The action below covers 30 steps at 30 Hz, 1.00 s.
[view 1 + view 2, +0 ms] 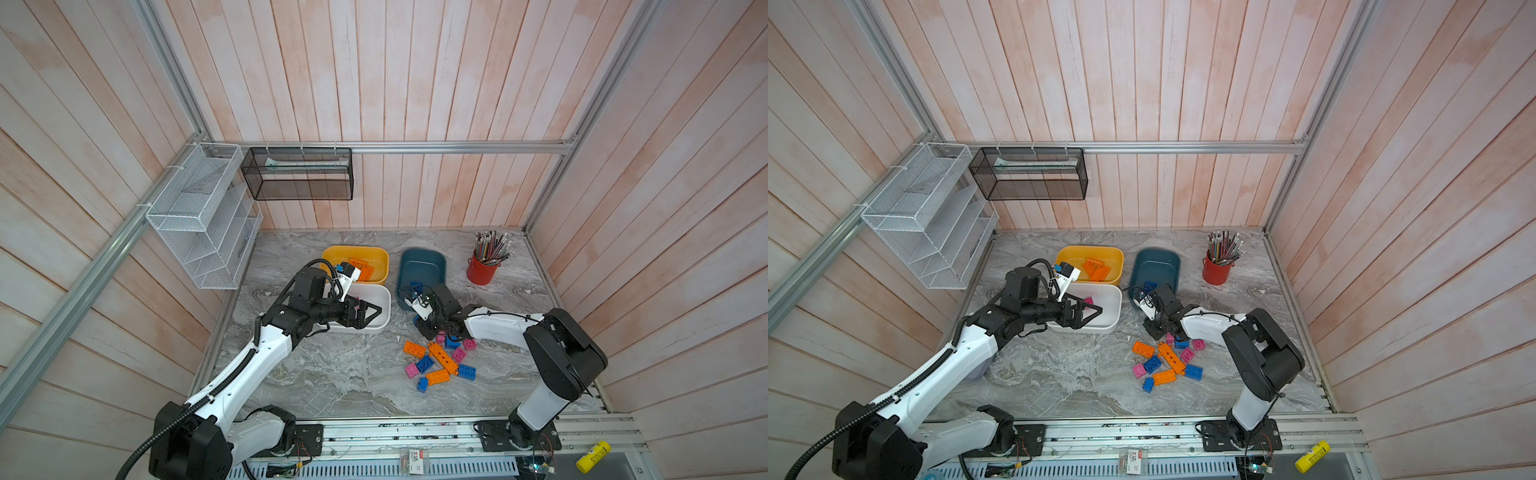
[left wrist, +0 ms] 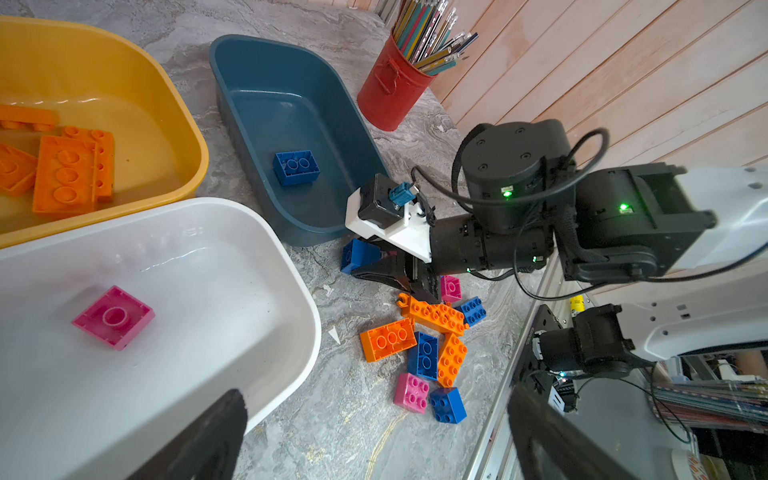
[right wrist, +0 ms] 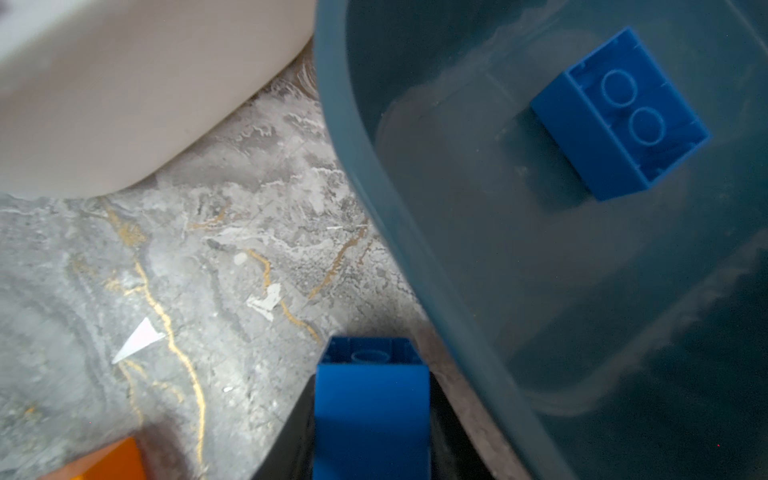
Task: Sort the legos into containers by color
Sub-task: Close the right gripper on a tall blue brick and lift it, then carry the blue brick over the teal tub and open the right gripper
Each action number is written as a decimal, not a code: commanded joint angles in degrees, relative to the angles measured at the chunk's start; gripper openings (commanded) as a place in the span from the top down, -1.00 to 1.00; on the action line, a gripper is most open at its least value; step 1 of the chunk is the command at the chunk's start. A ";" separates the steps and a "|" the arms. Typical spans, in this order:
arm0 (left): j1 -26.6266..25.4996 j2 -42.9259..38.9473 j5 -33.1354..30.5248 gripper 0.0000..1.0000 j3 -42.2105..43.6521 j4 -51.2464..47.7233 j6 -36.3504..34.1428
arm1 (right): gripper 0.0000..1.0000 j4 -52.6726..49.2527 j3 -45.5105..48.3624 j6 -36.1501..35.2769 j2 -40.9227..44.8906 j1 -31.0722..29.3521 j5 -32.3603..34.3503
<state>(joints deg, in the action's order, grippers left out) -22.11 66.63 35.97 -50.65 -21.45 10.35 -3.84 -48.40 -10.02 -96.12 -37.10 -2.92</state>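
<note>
**Worktop with three tubs and two arms.** The grey marbled worktop (image 1: 332,374) carries three tubs. The yellow tub (image 1: 374,251) stands far and left of centre. The white tub (image 1: 380,299) sits just on its near side, the rims close together. The teal tub (image 1: 422,270) stands to the right of both.

**Contents, counted in the left wrist view.**
- Yellow tub: four orange bricks (image 2: 64,178), overlapping one another.
- White tub: one pink brick (image 2: 113,316), studs down.
- Teal tub: one blue brick (image 2: 296,167), studs down.

**Pincers.** The left pincer (image 1: 372,313) hangs over the white tub with its jaws spread wide, holding nothing. The right pincer (image 2: 370,266) is clamped on a second blue brick (image 3: 372,399), one finger on each side. This brick sits just outside the near end of the teal tub, low over the worktop. Whether it touches the surface cannot be told.

**Loose pile.** The loose pile (image 1: 424,364) lies on the near side of the teal tub, partly beneath the right arm. Both top views show:
- three orange pieces, one of them a long bar (image 1: 442,357);
- four blue pieces, one partly under the arm;
- four pink pieces, one mostly hidden.

**Other things.** One red cup (image 1: 482,272) of pencils stands at the far right. Two wire baskets hang at the far left corner, a white basket (image 1: 199,216) and a black basket (image 1: 299,174).
</note>
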 commanded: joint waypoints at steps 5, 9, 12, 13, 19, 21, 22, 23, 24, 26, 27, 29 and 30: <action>0.44 -1.59 0.94 -0.99 -1.25 1.30 0.62 | 0.48 -7.41 -3.52 3.51 13.02 -0.35 -3.64; 0.55 -1.64 2.26 -0.99 -1.89 3.57 1.80 | 0.48 -7.17 -6.01 5.46 17.54 4.25 -6.54; 0.81 -0.70 2.16 -0.99 -2.34 4.16 1.73 | 0.48 -6.90 -10.21 4.34 14.35 8.33 -8.39; 0.95 -0.42 2.03 -0.99 -2.63 4.14 1.71 | 0.48 -7.11 -11.90 3.91 12.64 9.05 -8.43; 1.59 -0.19 0.65 -0.99 -3.30 6.20 2.50 | 0.48 -7.23 -22.46 3.25 -1.85 12.47 -7.72; 1.88 -0.03 0.33 -0.99 -3.18 7.25 3.06 | 0.47 -8.29 -26.42 2.69 -7.10 12.76 -6.39; 2.02 0.06 0.41 -0.99 -3.02 7.57 3.23 | 0.47 -9.14 -28.43 2.05 -9.34 12.75 -6.40; 2.20 0.13 0.42 -0.99 -2.97 7.86 3.27 | 0.46 -9.92 -30.42 1.86 -11.71 12.84 -6.15; 2.40 0.16 0.42 -0.99 -2.79 8.00 3.30 | 0.46 -10.02 -32.19 1.66 -13.68 12.84 -6.05; 2.86 0.34 0.66 -0.99 -2.53 8.01 3.25 | 0.46 -8.93 -34.20 1.61 -16.81 12.84 -4.87; 3.01 0.33 0.85 -0.99 -2.31 8.01 3.20 | 0.45 -8.55 -35.29 1.57 -18.28 12.87 -4.33; 3.20 0.33 0.86 -0.99 -1.79 8.13 3.11 | 0.43 -8.89 -37.56 0.91 -21.21 12.84 -3.56; 3.30 0.21 0.86 -0.99 -1.52 8.10 3.10 | 0.42 -9.27 -38.55 0.68 -22.49 12.84 -2.91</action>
<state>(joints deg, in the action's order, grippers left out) -19.25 66.46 36.88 -52.23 -14.96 13.30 -11.70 -83.77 -8.03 -116.20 -24.34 -7.75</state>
